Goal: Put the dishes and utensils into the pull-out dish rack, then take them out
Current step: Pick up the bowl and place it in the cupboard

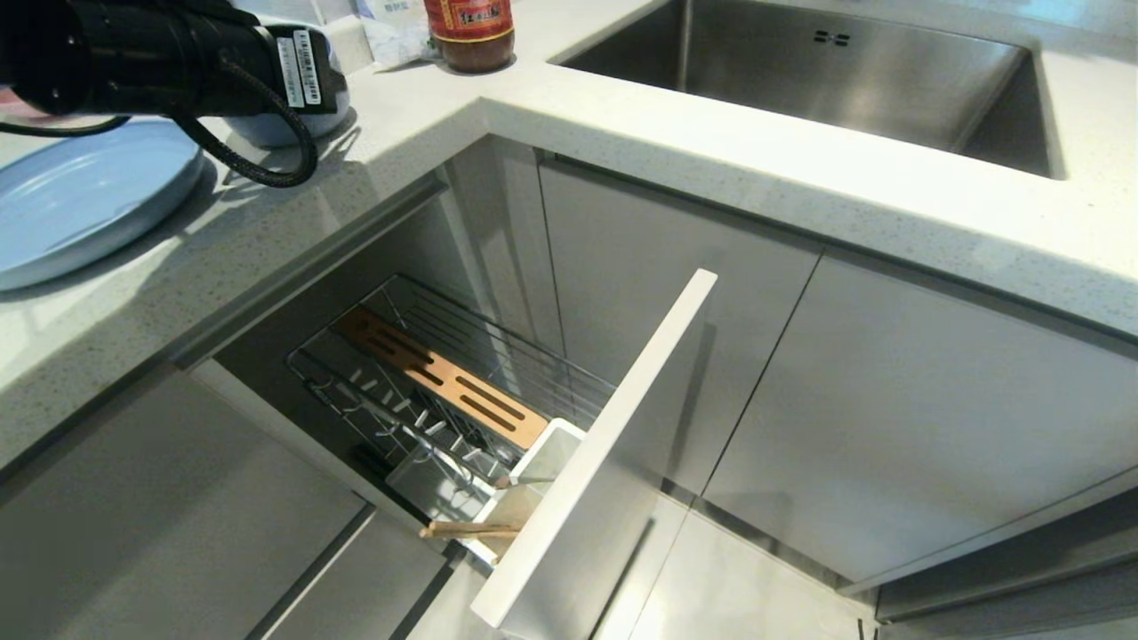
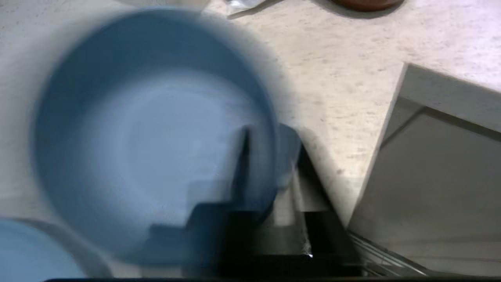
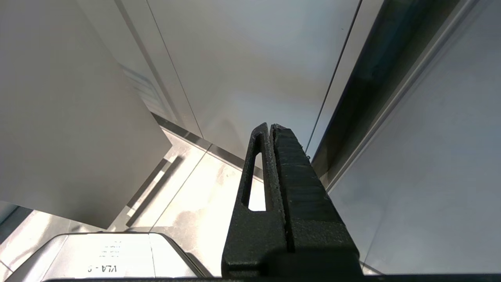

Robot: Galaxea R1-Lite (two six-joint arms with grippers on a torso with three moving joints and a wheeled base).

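The round blue-grey bowl point(image 2: 148, 129) stands on the countertop. My left gripper point(image 2: 274, 145) is shut on its rim, one finger inside the bowl and the other outside its wall. In the head view the left arm point(image 1: 178, 53) covers most of the bowl point(image 1: 267, 133). The light blue oval plate point(image 1: 80, 204) lies beside it on the counter. Below, the pull-out dish rack point(image 1: 427, 382) stands drawn out, with the wooden chopsticks point(image 1: 471, 531) leaning out of its white cutlery cup point(image 1: 547, 444). My right gripper point(image 3: 270, 127) is shut and empty, low beside the cabinet fronts.
The rack's pale front panel point(image 1: 605, 444) juts out into the aisle. A steel sink point(image 1: 800, 71) is set in the counter at the back right. A brown sauce bottle point(image 1: 469, 31) stands just behind the bowl. The plate's edge point(image 2: 27, 250) lies close to the bowl.
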